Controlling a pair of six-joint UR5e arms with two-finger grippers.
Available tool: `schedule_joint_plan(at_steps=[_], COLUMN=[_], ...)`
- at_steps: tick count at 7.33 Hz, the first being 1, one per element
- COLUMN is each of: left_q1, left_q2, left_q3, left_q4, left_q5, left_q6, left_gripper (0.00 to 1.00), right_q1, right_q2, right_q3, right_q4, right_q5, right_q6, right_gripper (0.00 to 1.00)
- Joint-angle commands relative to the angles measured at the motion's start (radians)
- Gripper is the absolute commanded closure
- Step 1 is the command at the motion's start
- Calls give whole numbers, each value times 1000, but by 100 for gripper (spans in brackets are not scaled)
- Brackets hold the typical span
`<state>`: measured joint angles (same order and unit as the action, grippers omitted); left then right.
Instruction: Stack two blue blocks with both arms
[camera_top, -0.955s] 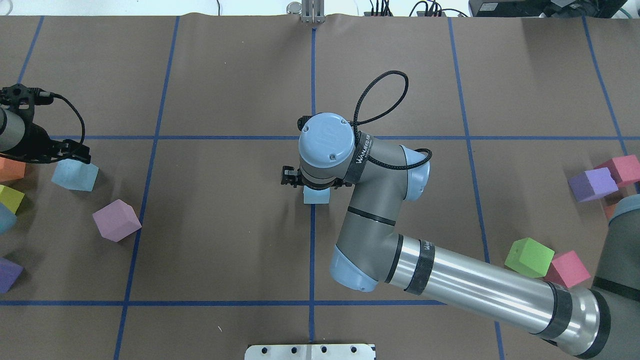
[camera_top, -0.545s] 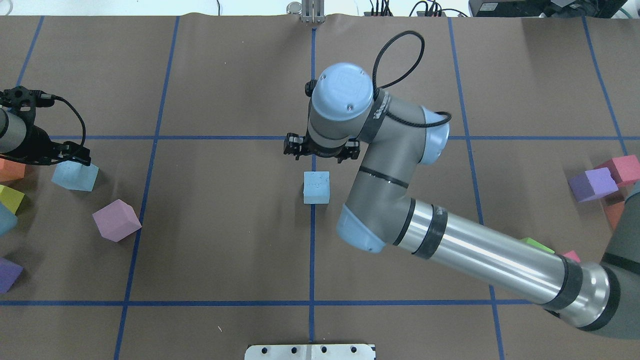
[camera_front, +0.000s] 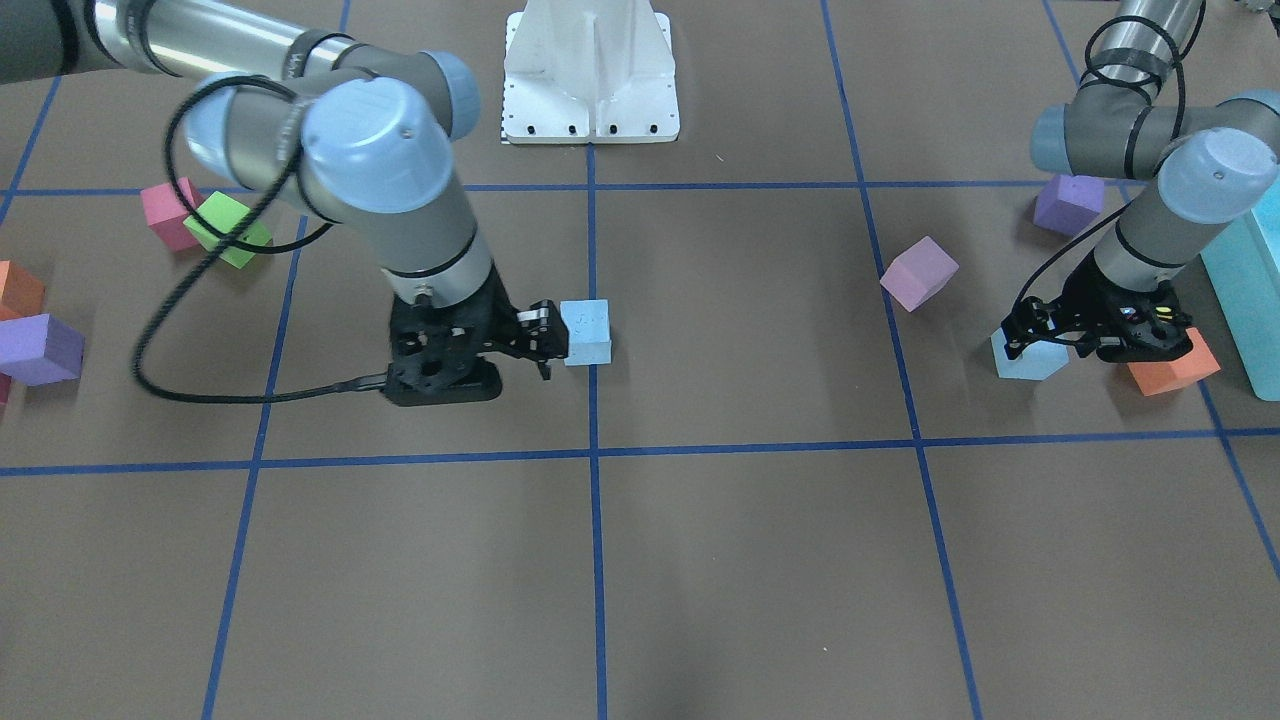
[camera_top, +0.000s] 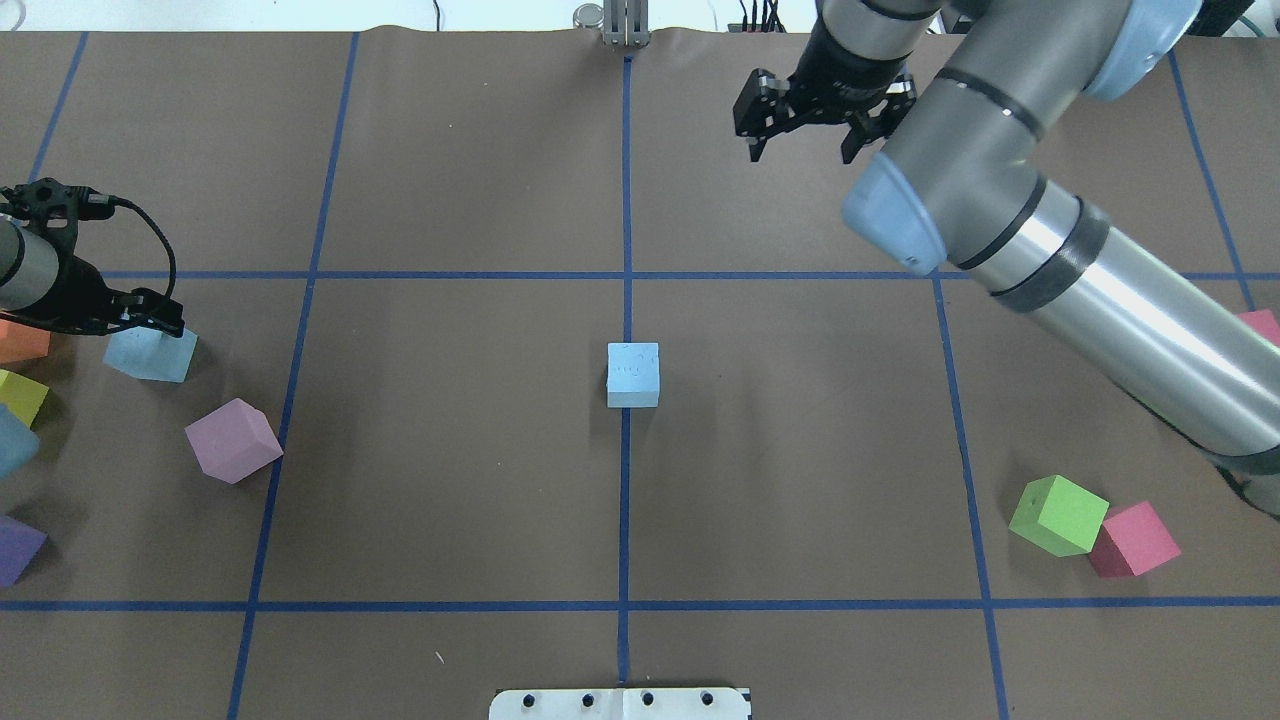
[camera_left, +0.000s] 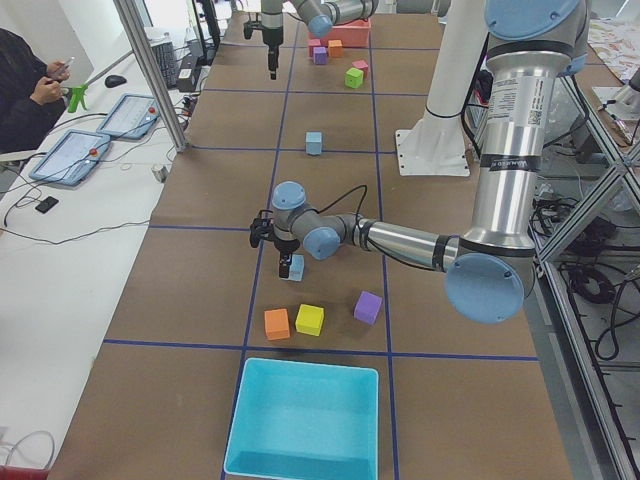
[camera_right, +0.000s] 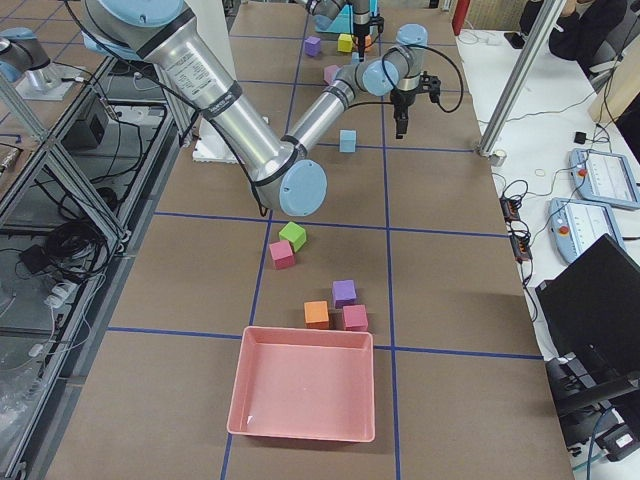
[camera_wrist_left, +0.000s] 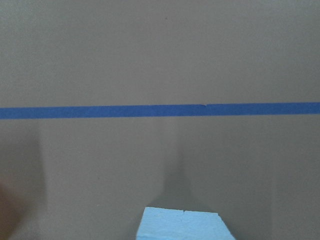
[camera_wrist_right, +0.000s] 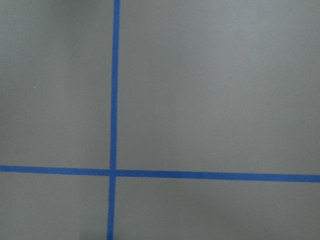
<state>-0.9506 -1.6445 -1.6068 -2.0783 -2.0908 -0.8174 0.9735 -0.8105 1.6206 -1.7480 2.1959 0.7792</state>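
Note:
One blue block (camera_top: 633, 375) sits alone at the table's centre, on the blue tape line; it also shows in the front view (camera_front: 587, 335). My right gripper (camera_top: 800, 155) is open and empty, lifted high and apart from that block. The second blue block (camera_top: 150, 355) sits at the left side of the table. My left gripper (camera_top: 150, 322) is low over it, and its jaws look open, one on either side of the block's top (camera_front: 1030, 362). The left wrist view shows that block's top (camera_wrist_left: 182, 225) at the bottom edge.
A mauve cube (camera_top: 233, 440) lies near the left block, and an orange cube (camera_front: 1170, 370) sits right beside the left gripper. Green (camera_top: 1058, 515) and pink (camera_top: 1133, 540) cubes lie at the right front. A turquoise box (camera_left: 305, 420) and a pink tray (camera_right: 303, 380) stand at the table's ends.
My right gripper has let go of the centre block, risen and swung away towards the far right. My left gripper has sunk slightly onto the left block.

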Motion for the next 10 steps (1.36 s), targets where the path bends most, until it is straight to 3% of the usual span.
schedule_joint_plan(at_steps=[1,4,8,10], left_q1=[12,22,23,10], left_q2=[-9,-29,-43,-93], left_q3=[22,53,42,6], left_q4=[0,-3,6,91], left_q5=[-2,0,-15,-84], left_q6=[4,4,4,3], left_gripper=[12,22,42,42], right_q1=[219,419,572,588], right_q2=[-112,-176,-200,-219], right_q3=[7,-68,-184,-192], right_q4=[-64,-114,-114,-113], right_q5=[101,123,117,107], right_q6=[-363,-674,-883,-897], right_gripper=[0,0,0,0])
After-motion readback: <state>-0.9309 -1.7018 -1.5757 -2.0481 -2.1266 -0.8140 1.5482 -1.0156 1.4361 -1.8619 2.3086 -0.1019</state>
